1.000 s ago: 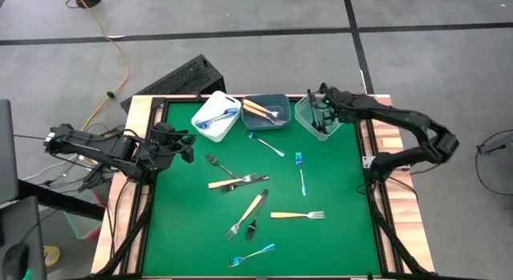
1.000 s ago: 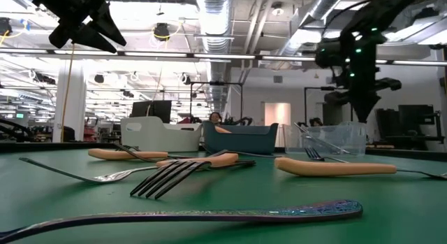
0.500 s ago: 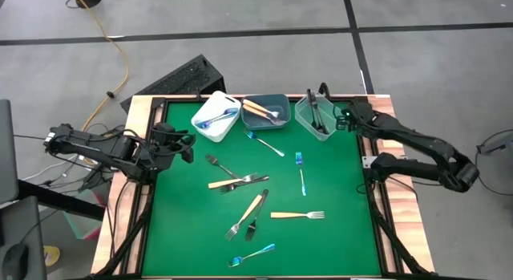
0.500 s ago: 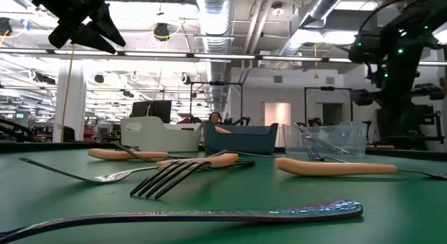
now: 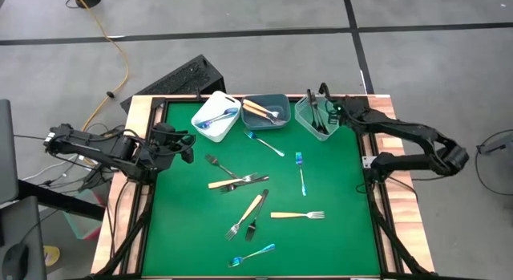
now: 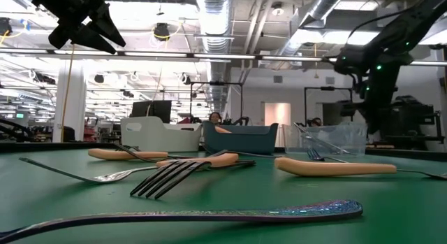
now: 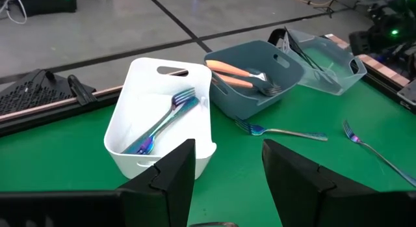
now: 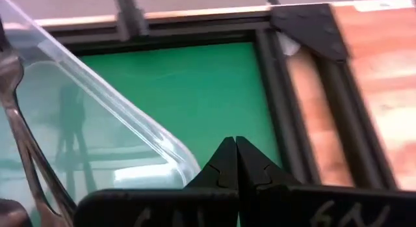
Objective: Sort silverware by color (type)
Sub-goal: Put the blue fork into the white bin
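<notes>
Seen from above, a green bench (image 5: 337, 232) carries scattered silverware and three small bins along its far edge. The left arm reaches in from the left side, and its gripper (image 5: 186, 143) hovers over the bench's left edge near the white bin (image 5: 229, 103); its two fingers stand apart with nothing between them, as the left wrist view shows. The right arm bends in from the right side, elbow out past the bench, and its gripper (image 5: 335, 113) sits just beside the clear bin (image 5: 304, 119) at the far right corner. In the right wrist view its fingertips (image 8: 235, 163) are pressed together, holding nothing, next to the clear wall of that bin.

The white bin holds blue-handled forks (image 7: 162, 120) lying along its length. The grey-blue bin (image 5: 282, 121) in the middle holds orange-handled pieces (image 5: 258, 108), and the clear bin holds dark-handled ones (their number is hard to tell).

On the open bench, a blue fork (image 5: 265, 144) lies just in front of the grey-blue bin, slanting with its tines toward the far left. Another blue fork (image 5: 300, 172) lies nearly straight, tines toward the far edge. Near the centre, an orange-handled fork (image 5: 237, 182) lies almost crosswise, crossed by dark-handled pieces. Nearer the front, an orange fork (image 5: 247, 213) runs diagonally, and another orange fork (image 5: 297, 215) lies crosswise with tines to the right. A blue fork (image 5: 251, 255) lies by the near edge.
</notes>
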Available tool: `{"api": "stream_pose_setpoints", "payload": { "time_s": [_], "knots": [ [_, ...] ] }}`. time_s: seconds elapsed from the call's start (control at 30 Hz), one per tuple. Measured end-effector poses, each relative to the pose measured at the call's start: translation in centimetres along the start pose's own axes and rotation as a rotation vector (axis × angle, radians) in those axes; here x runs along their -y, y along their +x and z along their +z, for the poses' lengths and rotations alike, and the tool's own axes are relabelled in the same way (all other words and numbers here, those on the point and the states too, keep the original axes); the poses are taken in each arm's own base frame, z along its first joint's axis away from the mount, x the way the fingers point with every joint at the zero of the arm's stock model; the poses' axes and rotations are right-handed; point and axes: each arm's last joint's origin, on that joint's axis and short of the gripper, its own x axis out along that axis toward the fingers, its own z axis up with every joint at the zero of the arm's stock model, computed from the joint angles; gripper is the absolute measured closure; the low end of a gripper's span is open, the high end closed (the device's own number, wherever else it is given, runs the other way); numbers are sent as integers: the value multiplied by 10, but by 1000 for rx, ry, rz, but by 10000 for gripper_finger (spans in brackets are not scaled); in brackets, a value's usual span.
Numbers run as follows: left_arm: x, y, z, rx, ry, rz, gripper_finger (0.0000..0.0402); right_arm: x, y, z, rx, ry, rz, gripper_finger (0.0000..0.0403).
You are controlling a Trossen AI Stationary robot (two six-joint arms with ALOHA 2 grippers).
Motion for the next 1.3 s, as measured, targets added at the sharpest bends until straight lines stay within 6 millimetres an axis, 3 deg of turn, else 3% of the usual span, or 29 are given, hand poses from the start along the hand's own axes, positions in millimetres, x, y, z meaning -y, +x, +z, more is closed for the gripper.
{"api": "stream_pose_setpoints", "payload": {
  "time_s": [0.37, 0.7, 1.1, 1.3],
  "knots": [
    [0, 0, 0, 0, 5, 0, 239, -1, 2, -1, -24, -49, 10, 400],
    [0, 0, 0, 0, 5, 0, 239, 0, -28, 10, 69, -50, 49, 400],
    [0, 0, 0, 0, 5, 0, 239, -5, -11, 2, 1, 2, -35, 400],
    [0, 0, 0, -7, 5, -5, 239, -15, -5, 5, 19, -18, 34, 399]
  ]
}}
